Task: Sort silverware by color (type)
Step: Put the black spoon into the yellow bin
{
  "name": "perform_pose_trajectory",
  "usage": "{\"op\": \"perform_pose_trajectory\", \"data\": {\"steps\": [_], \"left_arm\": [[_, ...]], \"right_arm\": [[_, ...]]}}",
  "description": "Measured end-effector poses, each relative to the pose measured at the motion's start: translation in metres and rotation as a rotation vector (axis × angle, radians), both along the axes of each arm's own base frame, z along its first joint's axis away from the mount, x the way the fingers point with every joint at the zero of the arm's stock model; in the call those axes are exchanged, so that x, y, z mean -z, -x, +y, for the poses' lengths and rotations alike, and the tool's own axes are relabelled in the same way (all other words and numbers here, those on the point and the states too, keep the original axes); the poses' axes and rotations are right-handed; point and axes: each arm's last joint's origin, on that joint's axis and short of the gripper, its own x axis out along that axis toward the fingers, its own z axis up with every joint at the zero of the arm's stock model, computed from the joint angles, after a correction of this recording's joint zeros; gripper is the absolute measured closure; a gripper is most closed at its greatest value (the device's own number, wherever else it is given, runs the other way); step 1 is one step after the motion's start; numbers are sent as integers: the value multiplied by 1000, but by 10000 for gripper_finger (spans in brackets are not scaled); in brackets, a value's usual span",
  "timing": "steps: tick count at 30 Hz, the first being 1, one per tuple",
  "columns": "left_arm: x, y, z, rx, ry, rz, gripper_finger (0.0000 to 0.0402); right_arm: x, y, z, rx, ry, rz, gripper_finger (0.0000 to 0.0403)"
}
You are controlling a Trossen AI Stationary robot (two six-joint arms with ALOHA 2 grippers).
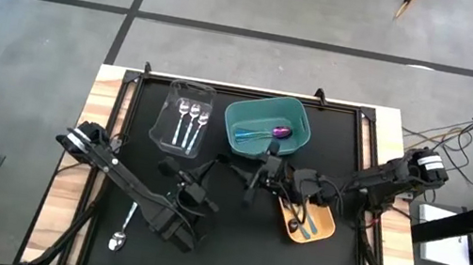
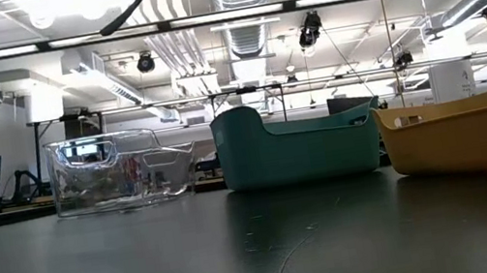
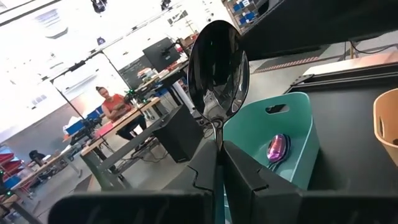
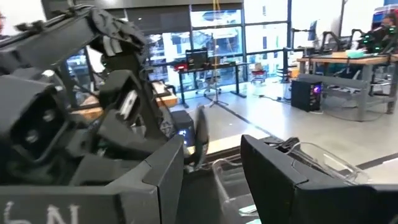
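Near the worktop's middle, the left hand point(image 3: 219, 163) is pressed together on the neck of a shiny silver spoon point(image 3: 217, 71), its bowl standing upright above the fingers. Just beside it the right hand point(image 1: 266, 173) hangs spread, holding nothing, between the teal bin point(image 1: 244, 113) and the orange bin point(image 1: 324, 229). Three silver forks point(image 1: 190, 116) lie in the clear bin point(image 1: 173, 94) toward the far edge; a purple spoon point(image 1: 281, 132) lies in the teal bin; dark utensils point(image 1: 303, 223) lie in the orange bin. Another silver spoon point(image 1: 121, 231) lies near the front left corner.
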Motion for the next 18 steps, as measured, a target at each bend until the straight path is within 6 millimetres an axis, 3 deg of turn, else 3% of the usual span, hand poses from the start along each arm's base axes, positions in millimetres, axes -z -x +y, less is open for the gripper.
{"op": "perform_pose_trajectory", "data": {"steps": [18], "left_arm": [[-4,-24,4,-43,25,-41,401]], "right_arm": [[-4,-3,-16,16,-1,-37,252]]}}
